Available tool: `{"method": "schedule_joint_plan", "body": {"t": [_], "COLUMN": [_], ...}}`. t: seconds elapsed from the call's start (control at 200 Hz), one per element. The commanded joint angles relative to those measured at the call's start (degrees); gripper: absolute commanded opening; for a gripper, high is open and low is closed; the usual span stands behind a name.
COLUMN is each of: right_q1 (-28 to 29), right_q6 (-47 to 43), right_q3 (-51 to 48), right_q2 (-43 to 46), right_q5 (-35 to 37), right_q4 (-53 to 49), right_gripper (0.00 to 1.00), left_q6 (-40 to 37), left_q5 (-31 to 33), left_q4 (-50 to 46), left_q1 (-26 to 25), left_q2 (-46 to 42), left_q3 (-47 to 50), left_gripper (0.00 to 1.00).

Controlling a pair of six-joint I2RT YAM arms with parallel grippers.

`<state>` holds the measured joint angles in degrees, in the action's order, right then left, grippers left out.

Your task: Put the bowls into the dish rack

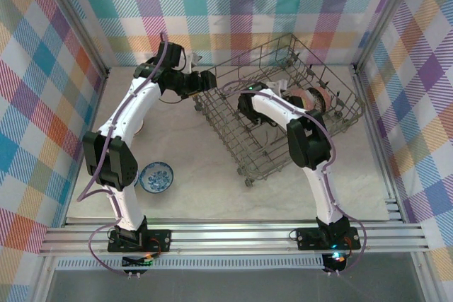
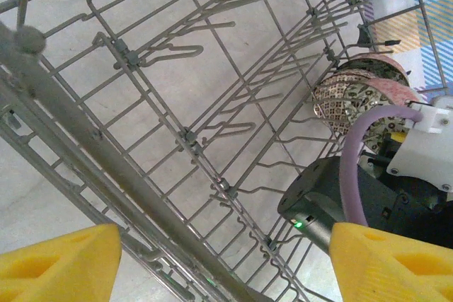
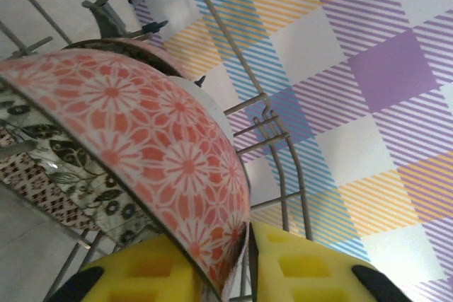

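Checked walls (image 1: 212,5) surround a pale tabletop (image 1: 205,167).

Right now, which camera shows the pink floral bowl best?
Right wrist: the pink floral bowl is close up, pattern clear. Top external shows it small in the dish rack; left wrist, just a pink edge.

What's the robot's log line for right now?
left gripper open at dish rack rim | right gripper releasing orange-flowered bowl inside rack | blue-patterned bowl on table
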<state>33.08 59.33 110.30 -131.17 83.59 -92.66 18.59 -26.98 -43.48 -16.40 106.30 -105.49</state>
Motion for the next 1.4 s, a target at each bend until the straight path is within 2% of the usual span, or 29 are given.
{"method": "schedule_joint_plan", "body": {"t": [0.0, 0.365, 0.415, 0.565, 0.79, 0.945, 1.1, 1.145, 1.315, 1.395], "right_q1": [0.3, 0.3, 0.4, 0.4, 0.3, 0.4, 0.4, 0.4, 0.3, 0.3], "right_q6": [0.8, 0.7, 0.3, -1.2, -4.0, -14.3, -36.8, -41.0, -47.8, -52.0], "right_q3": [1.6, 2.5, 3.3, 5.7, 8.2, 7.3, -1.4, -2.7, 3.3, 4.0], "right_q2": [-1.2, -2.4, -2.7, -2.2, 0.4, 3.8, 12.3, 13.8, 13.6, 15.0], "right_q5": [-1.0, -1.9, -2.0, -2.1, -3.4, -6.3, -13.9, -15.7, -21.3, -26.9], "right_q4": [-9.6, -9.6, -9.6, -9.5, -9.3, -1.2, 26.1, 31.2, 33.7, 37.1], "right_gripper": [0.31, 0.32, 0.38, 0.44, 0.62, 0.72, 0.78, 0.80, 0.83, 0.84], "left_q6": [0.4, 0.3, 0.3, 0.3, 0.3, 0.0, -0.2, -0.3, -0.6, -0.8], "left_q5": [-0.9, -0.5, -0.4, -0.4, -0.7, -0.6, -0.4, -0.4, 0.1, 1.6], "left_q4": [-0.6, -1.6, -1.7, -2.0, -2.3, -2.7, -3.2, -3.3, -4.4, -5.3], "left_q1": [-0.2, -0.2, -0.2, -0.2, -0.2, -0.2, -0.2, -0.2, -0.2, -0.2], "left_q2": [-1.2, 0.3, 0.5, 0.9, 1.9, 2.2, 2.5, 2.4, 2.4, 2.0], "left_q3": [-0.1, -2.1, -2.4, -3.1, -4.0, -4.5, -5.0, -5.1, -6.1, -6.4], "left_gripper": [0.77, 0.77, 0.77, 0.77, 0.77, 0.78, 0.79, 0.78, 0.79, 0.80]}}
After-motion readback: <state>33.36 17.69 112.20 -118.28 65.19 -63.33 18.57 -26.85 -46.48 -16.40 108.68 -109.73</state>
